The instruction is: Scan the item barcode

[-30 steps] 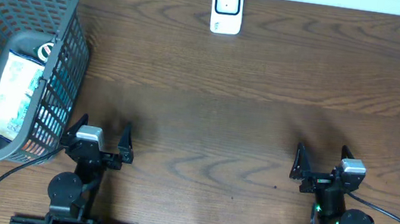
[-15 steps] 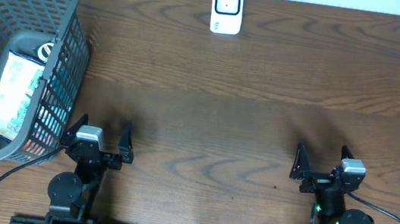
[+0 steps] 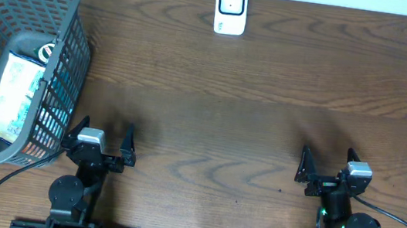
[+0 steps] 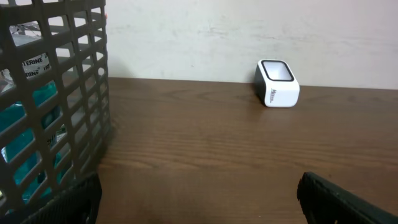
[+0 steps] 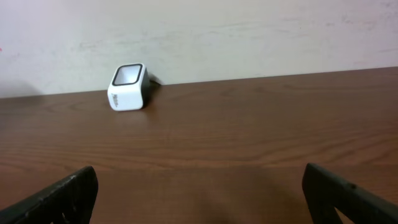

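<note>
Left hand point(image 3: 101, 137) and right hand point(image 3: 329, 168) stood released, empty. The printed packet point(image 3: 9, 98) lay in the grey basket point(image 3: 77, 52) at the bench's point(image 3: 226, 117) left. It was likely light, soft and crinkly, best pinched along an edge seam.

What we cannot see whole or read

The basket point(image 3: 68, 74) runs off the left edge of the overhead view, and it holds a packet point(image 3: 12, 98) whose print is too small for us to read. The lettering on the far scanner point(image 4: 278, 84) is equally illegible. In the wrist views the bottom edge cuts off the left gripper point(image 4: 198, 183) and right gripper point(image 5: 198, 177); we see only dark finger ends at the corners.
</note>
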You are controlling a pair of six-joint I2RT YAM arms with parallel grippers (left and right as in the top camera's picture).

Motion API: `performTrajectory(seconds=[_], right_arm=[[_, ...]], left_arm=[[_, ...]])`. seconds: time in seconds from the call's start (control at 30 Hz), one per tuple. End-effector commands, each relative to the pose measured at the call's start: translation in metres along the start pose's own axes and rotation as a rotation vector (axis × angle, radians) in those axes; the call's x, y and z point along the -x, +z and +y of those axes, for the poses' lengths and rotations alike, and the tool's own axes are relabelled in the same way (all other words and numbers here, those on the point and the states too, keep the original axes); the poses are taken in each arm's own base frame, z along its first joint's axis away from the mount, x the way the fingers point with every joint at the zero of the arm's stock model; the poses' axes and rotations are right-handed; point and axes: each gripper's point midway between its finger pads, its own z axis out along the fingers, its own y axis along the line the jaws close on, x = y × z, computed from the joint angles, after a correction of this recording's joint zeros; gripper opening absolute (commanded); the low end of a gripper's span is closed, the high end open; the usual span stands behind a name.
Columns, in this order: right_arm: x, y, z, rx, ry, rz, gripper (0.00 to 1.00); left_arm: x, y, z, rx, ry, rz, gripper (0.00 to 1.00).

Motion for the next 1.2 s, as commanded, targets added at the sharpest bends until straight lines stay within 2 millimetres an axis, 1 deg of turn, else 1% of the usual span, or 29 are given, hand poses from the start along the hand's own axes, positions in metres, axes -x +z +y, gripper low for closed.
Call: performTrajectory(seconds=[0.0, 0.77, 0.87, 0.97, 1.0, 1.1, 1.17], right_arm=[[-0.002, 0.0, 0.001, 0.003, 0.011, 0.008, 0.99], [-0.002, 0.0, 0.001, 0.003, 0.011, 0.008, 0.99], [-0.002, 0.0, 0.001, 0.003, 0.011, 0.008, 0.99], [-0.002, 0.0, 0.001, 0.003, 0.011, 0.008, 0.99], [-0.002, 0.0, 0.001, 0.003, 0.011, 0.008, 0.99], [-0.002, 0.0, 0.001, 0.003, 0.011, 0.008, 0.99], [-0.002, 0.0, 0.001, 0.003, 0.011, 0.008, 0.99]], left_arm=[[-0.017, 0.001, 0.003, 0.011, 0.016, 0.051, 0.98], [-0.017, 0.001, 0.003, 0.011, 0.016, 0.051, 0.98], [-0.014, 0.001, 0.002, 0.005, 0.008, 0.039, 0.98], [-0.012, 0.001, -0.006, -0.039, -0.045, 0.033, 0.98], [-0.009, 0.001, -0.015, -0.088, -0.06, 0.027, 0.98], [0.009, -0.005, -0.04, -0.237, -0.057, -0.02, 0.98], [0.025, -0.01, -0.051, -0.295, -0.051, -0.062, 0.98]])
